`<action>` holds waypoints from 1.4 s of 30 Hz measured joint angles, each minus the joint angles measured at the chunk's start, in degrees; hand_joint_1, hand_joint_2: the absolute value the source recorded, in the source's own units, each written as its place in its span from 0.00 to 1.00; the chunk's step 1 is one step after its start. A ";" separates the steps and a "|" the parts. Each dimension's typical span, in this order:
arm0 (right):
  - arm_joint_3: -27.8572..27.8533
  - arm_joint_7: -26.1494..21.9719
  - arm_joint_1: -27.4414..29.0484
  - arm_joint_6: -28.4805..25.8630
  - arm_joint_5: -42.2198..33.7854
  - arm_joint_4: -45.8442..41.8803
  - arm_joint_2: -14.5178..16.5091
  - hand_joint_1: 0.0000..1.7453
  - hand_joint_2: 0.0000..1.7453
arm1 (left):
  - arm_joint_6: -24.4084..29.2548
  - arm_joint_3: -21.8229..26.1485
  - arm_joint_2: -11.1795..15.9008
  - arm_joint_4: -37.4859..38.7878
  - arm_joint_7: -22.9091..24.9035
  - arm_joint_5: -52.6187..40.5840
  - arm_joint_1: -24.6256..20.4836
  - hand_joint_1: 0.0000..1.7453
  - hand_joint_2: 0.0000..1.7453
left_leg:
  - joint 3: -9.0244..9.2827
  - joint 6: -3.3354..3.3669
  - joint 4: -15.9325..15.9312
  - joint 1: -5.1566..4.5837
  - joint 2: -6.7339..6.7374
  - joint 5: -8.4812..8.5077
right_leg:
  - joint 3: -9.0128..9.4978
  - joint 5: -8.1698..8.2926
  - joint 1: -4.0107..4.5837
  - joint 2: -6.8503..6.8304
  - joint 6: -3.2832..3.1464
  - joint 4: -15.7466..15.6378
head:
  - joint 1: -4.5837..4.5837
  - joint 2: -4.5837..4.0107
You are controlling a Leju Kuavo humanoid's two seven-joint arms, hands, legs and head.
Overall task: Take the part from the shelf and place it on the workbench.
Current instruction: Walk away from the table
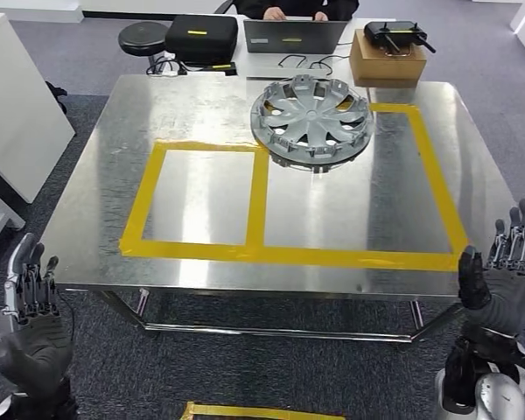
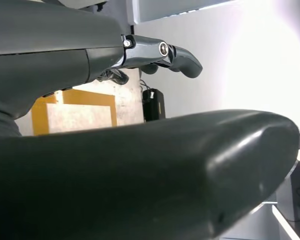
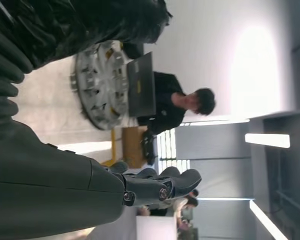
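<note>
- Both hands hold nothing: the left hand (image 1: 29, 306) sits at the lower left of the head view and the right hand (image 1: 507, 276) at the lower right, each with fingers apart and raised, below the near edge of the workbench (image 1: 88, 210).
- One part, a silver wheel cover (image 1: 311, 120), lies flat on the workbench in the upper middle of the head view, straddling the far yellow tape line (image 1: 260, 197) of the right-hand marked box; the right wrist view shows it too (image 3: 99, 85).
- Judging by how things lie, the placing looks done, so most remaining risk comes from the arms moving again near the table.
- If either hand lifts forward carelessly, it may knock the near table edge, since both hang close beside it.
- Should the cover count as misplaced because it overlaps the tape, a push to correct it may slide it easily across the smooth metal top toward the far edge.
- Beyond the far edge sit a laptop (image 1: 294, 36), a cardboard box (image 1: 387, 59) and a black case (image 1: 201, 37), with a person (image 3: 175, 100) seated behind them; a long reach over the cover could come near them.
</note>
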 joint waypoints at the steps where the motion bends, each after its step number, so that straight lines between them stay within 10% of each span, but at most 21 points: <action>1: -1.29 0.09 0.16 0.61 -0.07 0.63 0.01 0.00 0.00 | 0.15 0.14 -0.04 -0.05 0.00 -0.01 0.06 0.00 0.00 | -0.86 -0.14 0.40 -0.02 -0.02 0.51 | 2.74 1.56 0.02 0.03 -0.12 -3.01 | 0.01 0.00; 5: -5.62 0.04 0.44 1.50 -0.50 2.89 0.15 0.00 0.00 | 0.84 0.92 -0.16 -0.58 -0.05 -0.02 0.27 0.00 0.00 | -2.65 -1.15 1.68 -0.28 -0.06 2.22 | 12.45 -0.70 0.39 0.22 -1.13 -17.18 | 0.08 0.00; 7: -8.04 0.43 0.51 1.78 -0.57 4.33 0.26 0.00 0.00 | 1.18 1.68 -0.25 -0.71 -0.07 -0.01 0.44 0.00 0.00 | -3.00 -1.77 1.71 -0.12 -0.14 2.80 | 11.58 -0.23 0.43 0.00 -1.99 -17.65 | 0.17 0.00; 9: -10.29 0.98 0.68 2.14 -0.16 5.90 0.39 0.00 0.00 | 1.67 2.90 -0.34 -0.72 0.06 0.24 0.75 0.00 0.00 | -3.76 -2.47 3.75 0.04 -0.27 -0.39 | 10.34 0.99 0.26 -0.36 -2.87 -17.72 | 0.10 0.00; 11: -12.31 1.20 0.91 2.41 0.36 7.73 0.43 0.00 0.50 | 2.19 4.49 -0.38 -0.68 0.69 1.13 0.94 0.00 0.00 | -4.88 -3.05 9.85 0.24 -0.28 -6.60 | 8.92 2.38 0.28 -0.55 -3.39 -17.65 | -0.14 0.00; 13: -15.00 0.84 0.88 3.22 0.59 11.08 0.34 0.00 1.00 | 1.38 6.98 -0.39 0.00 2.24 3.07 0.85 0.00 0.00 | -5.28 -3.26 16.36 0.35 -0.28 -9.36 | 7.40 3.81 0.46 -0.72 -3.48 -17.44 | -0.22 0.00; 15: -18.32 -0.41 0.39 4.09 1.15 16.45 -0.18 0.00 1.00 | -0.65 10.67 -0.38 2.04 4.04 4.72 0.33 0.00 0.00 | -3.20 -2.92 16.86 0.32 -0.28 -6.87 | 5.53 5.00 0.74 -0.85 -3.48 -16.93 | -0.23 0.00; 17: -21.72 -2.59 -0.89 4.10 2.27 23.03 -1.24 0.00 1.00 | -2.24 14.77 -0.37 4.98 5.01 4.51 -0.75 0.00 0.00 | 1.98 -1.78 9.99 0.06 -0.28 -4.55 | 3.76 5.95 1.00 -0.86 -3.41 -16.30 | -0.23 0.00; 19: -25.19 -4.97 -2.27 3.91 3.30 29.85 -2.52 0.00 1.00 | -3.13 18.61 -0.40 7.80 5.23 3.42 -1.98 0.00 0.00 | 6.89 -0.66 1.94 -0.36 -0.29 -5.35 | 2.64 6.85 1.10 -0.86 -3.02 -15.91 | -0.22 0.00; 21: -28.16 -6.37 -3.35 3.78 4.15 35.91 -3.82 0.00 1.00 | -3.55 21.76 -0.47 10.28 5.34 2.71 -2.95 0.00 0.00 | 8.13 -0.15 -1.10 -0.75 -0.28 -5.80 | 2.11 7.92 0.89 -0.88 -2.26 -15.95 | -0.30 0.00; 24: -31.61 -6.19 -4.50 2.07 6.48 43.00 -5.63 0.00 1.00 | -4.24 24.70 -0.68 13.29 6.36 2.08 -3.81 0.00 0.00 | 6.62 0.57 -1.91 -0.44 0.10 -3.58 | 0.94 6.27 0.63 -0.41 -1.26 -14.69 | -0.33 0.00; 28: -35.48 -5.94 -5.83 -1.17 10.08 52.49 -8.15 0.00 1.00 | -6.25 28.16 -0.81 17.84 5.23 -1.77 -5.37 0.00 0.00 | 2.85 0.87 -1.86 -0.29 0.27 -0.56 | -1.77 -3.36 0.24 0.05 -0.24 -2.52 | 0.15 0.00; 30: -37.17 -6.21 -6.15 -3.89 12.90 58.21 -9.62 0.00 1.00 | -4.93 31.01 -0.76 21.50 4.26 -7.02 -6.59 0.00 0.00 | 0.49 0.58 -1.26 -0.20 0.31 0.81 | -0.53 -1.52 0.09 0.05 0.08 0.26 | 0.18 0.00; 32: -38.26 -5.98 -6.20 -8.86 17.76 63.38 -10.86 0.00 1.00 | -2.50 34.17 -0.57 25.56 4.16 -12.70 -7.79 0.00 0.00 | -1.69 0.07 -0.15 -0.05 0.36 1.81 | 4.25 1.81 -0.15 0.09 0.36 -4.38 | 0.19 0.00; 35: -38.13 0.48 -6.20 -19.97 31.40 70.91 -12.56 0.00 1.00 | -0.50 39.57 -0.02 33.30 5.44 -18.77 -9.93 0.00 0.00 | -3.58 -0.85 1.52 -0.21 0.36 3.09 | 12.17 -0.36 -0.05 0.26 -0.26 -15.98 | 0.27 0.00; 37: -37.02 10.41 -5.76 -23.64 41.02 76.47 -13.32 0.00 1.00 | 3.33 44.54 0.86 41.28 6.75 -26.00 -12.27 0.00 0.00 | -3.83 -1.42 1.51 -0.14 0.32 4.25 | 12.43 -0.85 0.24 0.10 -1.51 -17.59 | 0.26 -0.01; 39: -35.87 20.56 -5.19 -22.79 47.33 81.46 -13.50 0.00 1.00 | 7.81 50.16 2.49 51.79 8.66 -33.34 -15.03 0.00 0.00 | -4.36 -2.16 2.30 0.13 0.20 2.64 | 11.25 0.34 0.22 -0.30 -2.61 -17.48 | 0.27 -0.01; 42: -33.39 32.15 -4.72 -17.75 54.75 87.11 -12.69 0.00 1.00 | 11.19 56.72 5.36 68.27 15.66 -40.44 -18.62 0.00 0.00 | -5.84 -3.25 11.00 0.48 0.11 -6.84 | 8.71 2.61 0.27 -0.61 -3.64 -17.40 | -0.20 0.00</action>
